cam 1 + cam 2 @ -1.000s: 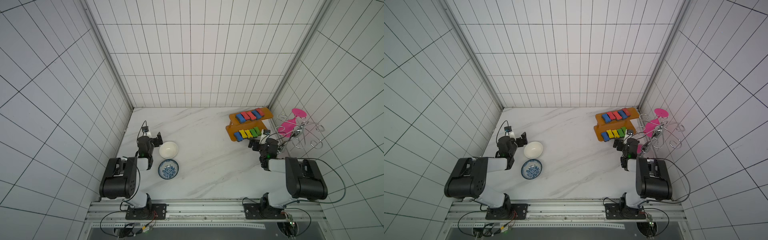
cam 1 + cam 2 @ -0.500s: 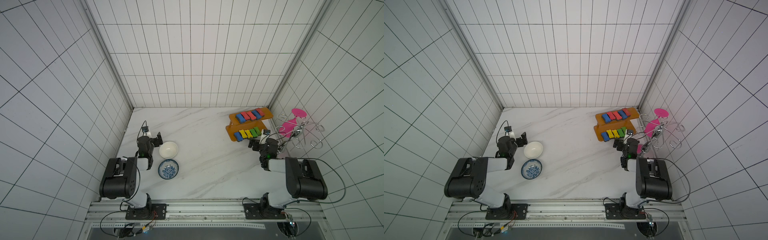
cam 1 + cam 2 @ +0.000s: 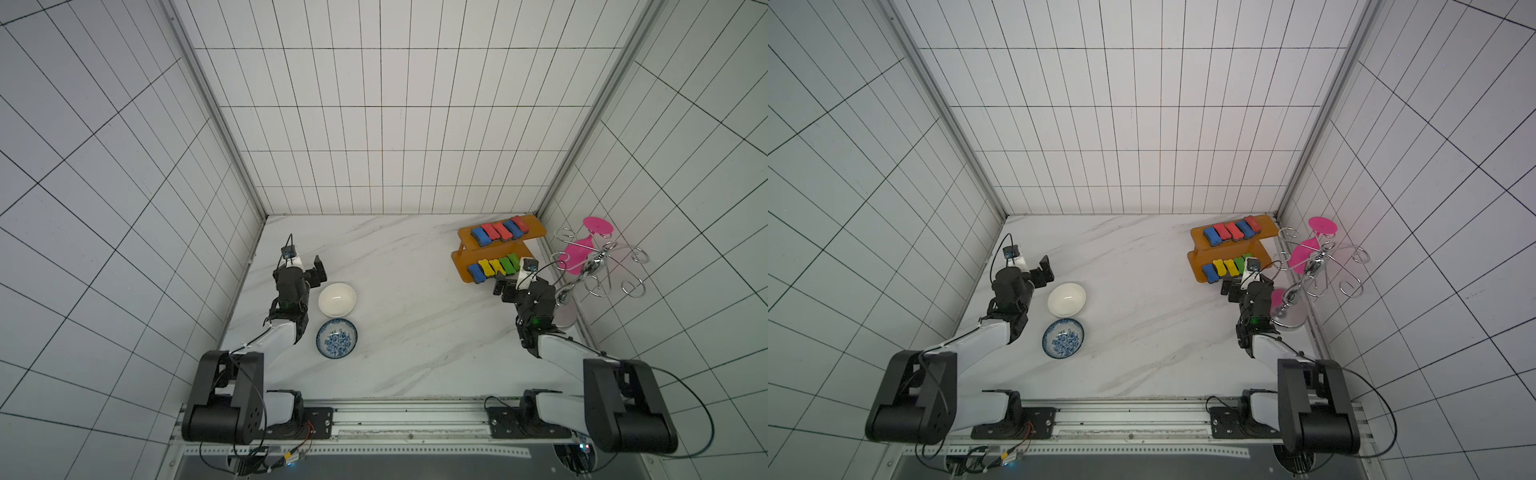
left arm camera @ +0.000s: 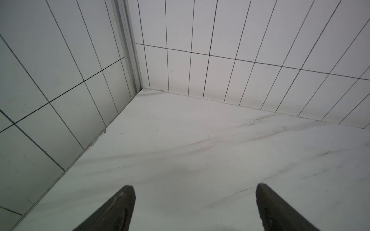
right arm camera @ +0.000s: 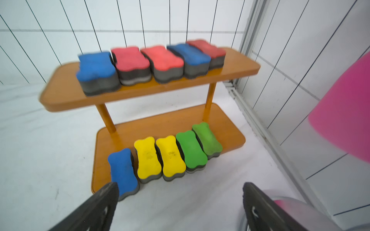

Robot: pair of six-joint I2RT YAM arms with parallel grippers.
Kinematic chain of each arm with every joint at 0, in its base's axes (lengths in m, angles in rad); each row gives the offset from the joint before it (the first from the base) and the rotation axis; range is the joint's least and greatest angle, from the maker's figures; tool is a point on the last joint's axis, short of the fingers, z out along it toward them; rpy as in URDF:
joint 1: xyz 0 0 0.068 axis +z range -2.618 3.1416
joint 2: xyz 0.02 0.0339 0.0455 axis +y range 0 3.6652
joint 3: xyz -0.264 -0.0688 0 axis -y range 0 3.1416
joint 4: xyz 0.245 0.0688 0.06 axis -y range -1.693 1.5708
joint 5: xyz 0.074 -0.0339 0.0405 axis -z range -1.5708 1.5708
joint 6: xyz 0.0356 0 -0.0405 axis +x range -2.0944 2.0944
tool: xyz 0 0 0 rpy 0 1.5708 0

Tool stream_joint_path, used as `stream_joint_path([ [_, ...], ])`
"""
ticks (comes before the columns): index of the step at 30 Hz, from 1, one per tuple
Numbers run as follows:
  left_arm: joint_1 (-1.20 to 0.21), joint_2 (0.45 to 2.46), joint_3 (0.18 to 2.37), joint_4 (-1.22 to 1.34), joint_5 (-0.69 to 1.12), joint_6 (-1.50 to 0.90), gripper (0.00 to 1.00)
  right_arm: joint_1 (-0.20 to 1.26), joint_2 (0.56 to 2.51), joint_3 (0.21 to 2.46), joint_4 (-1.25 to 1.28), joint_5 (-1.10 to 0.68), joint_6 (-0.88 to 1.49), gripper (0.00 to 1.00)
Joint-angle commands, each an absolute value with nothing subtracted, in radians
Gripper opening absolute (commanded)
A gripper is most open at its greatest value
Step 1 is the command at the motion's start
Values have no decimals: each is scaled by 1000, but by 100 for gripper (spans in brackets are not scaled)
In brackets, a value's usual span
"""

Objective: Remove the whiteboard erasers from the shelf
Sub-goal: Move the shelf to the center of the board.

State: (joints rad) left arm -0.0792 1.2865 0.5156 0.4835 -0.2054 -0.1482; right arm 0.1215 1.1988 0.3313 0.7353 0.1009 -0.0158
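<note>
The orange two-tier shelf [image 5: 60, 96] stands at the back right of the table in both top views [image 3: 536, 226] [image 3: 1266, 226]. Its upper board carries a row of blue and red whiteboard erasers [image 5: 162, 60]. The lower board [image 5: 180, 122] holds a blue eraser [image 5: 123, 170], two yellow [image 5: 148, 158] and two green [image 5: 191, 148]. My right gripper [image 5: 180, 186] [image 3: 508, 286] is open and empty, just in front of the lower row, one fingertip beside the blue eraser. My left gripper [image 4: 194, 186] [image 3: 305, 272] is open over bare table at the far left.
A white bowl [image 3: 337, 299] and a blue patterned bowl [image 3: 337, 338] sit beside the left arm. A chrome wire rack with an upside-down pink goblet [image 3: 598, 266] stands right of the shelf, its round base [image 3: 565, 316] close to my right wrist. Tiled walls close in on three sides.
</note>
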Motion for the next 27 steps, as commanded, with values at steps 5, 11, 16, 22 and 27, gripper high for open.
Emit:
stream_joint_path([
  [5,-283,1300,681,265,-172,-313,94,292,1026,255,616,352,-71,99],
  [11,-489,1408,837,223,-137,-427,90,312,941,198,654,393,-71,98],
  [16,-596,1529,969,231,-36,-499,86,313,885,179,710,346,-103,92],
  [22,-645,1658,1108,244,77,-571,83,314,782,255,590,284,10,74],
  [27,-669,1799,1240,252,180,-631,80,319,837,391,454,241,169,65],
])
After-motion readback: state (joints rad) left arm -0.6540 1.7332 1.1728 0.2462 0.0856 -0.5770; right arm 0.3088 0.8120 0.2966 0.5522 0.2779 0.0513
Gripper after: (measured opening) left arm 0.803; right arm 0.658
